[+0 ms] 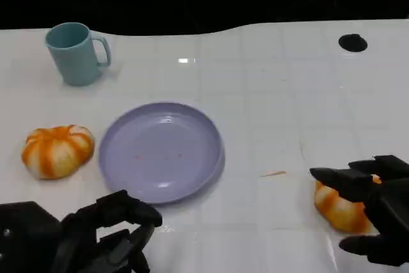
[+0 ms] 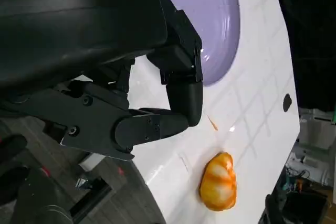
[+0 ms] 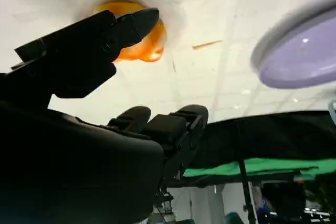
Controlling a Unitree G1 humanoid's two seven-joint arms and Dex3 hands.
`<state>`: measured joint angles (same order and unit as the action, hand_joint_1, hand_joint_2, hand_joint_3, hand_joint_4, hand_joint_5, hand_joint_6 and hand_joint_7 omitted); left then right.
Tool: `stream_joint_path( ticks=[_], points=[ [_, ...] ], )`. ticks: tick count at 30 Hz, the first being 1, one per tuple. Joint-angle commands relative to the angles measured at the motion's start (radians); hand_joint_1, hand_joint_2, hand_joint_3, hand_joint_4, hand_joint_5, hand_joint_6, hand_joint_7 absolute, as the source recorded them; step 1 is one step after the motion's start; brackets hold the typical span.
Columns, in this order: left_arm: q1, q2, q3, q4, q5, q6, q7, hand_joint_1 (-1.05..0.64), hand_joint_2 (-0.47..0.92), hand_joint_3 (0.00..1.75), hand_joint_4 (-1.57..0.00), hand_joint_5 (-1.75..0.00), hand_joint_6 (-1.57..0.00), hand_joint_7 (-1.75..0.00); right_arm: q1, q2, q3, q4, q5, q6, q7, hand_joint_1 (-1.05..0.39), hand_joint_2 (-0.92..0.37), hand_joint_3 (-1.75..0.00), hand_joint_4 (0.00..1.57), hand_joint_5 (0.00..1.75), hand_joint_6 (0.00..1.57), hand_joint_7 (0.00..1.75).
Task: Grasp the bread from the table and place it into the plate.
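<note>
Two orange-and-white bread rolls lie on the white table. One bread roll [image 1: 57, 151] sits to the left of the lavender plate [image 1: 160, 151], which has nothing in it. The other bread roll [image 1: 337, 210] [image 2: 218, 184] [image 3: 143, 44] lies at the front right. My right hand [image 1: 374, 212] [image 3: 79, 59] is over it, with fingers spread on either side and not closed on it. My left hand [image 1: 108, 234] [image 2: 136, 82] hovers at the front left, just in front of the plate [image 2: 215, 19] [image 3: 299, 56]. Its fingers are curled in and it holds nothing.
A teal mug [image 1: 75, 52] stands at the back left. A round black hole [image 1: 353, 43] is in the table at the back right. A small orange crumb [image 1: 273, 173] lies between the plate and the right roll. The table's dark far edge runs along the back.
</note>
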<state>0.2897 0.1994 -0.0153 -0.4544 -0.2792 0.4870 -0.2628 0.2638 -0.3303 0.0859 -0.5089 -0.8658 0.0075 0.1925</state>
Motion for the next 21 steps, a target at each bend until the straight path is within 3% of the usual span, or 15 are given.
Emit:
stream_joint_path(
  ticks=[1,9,21],
  points=[
    [0.008,0.008,0.003,-0.018,0.004,0.015,0.007,-0.38,0.92,0.48,-0.63,-1.75,-0.61,-1.28,-0.029,-0.028,0.012,-0.010,-0.049,0.033,0.043,-0.37,-0.70,0.00,0.00,0.55,0.34,0.00],
    [0.008,0.013,-0.001,-0.009,0.019,-0.008,-0.005,-0.39,0.92,0.49,-0.62,-1.75,-0.62,-1.28,-0.073,-0.045,0.033,0.050,-0.073,0.054,0.083,-0.36,-0.71,0.00,0.00,0.46,0.32,0.00],
    [0.011,0.006,-0.002,-0.019,0.022,0.001,0.002,-0.39,0.92,0.49,-0.62,-1.75,-0.61,-1.27,-0.187,-0.058,0.089,0.250,-0.073,0.097,0.113,-0.40,-0.80,-0.02,0.04,0.44,0.33,0.01]
  ],
)
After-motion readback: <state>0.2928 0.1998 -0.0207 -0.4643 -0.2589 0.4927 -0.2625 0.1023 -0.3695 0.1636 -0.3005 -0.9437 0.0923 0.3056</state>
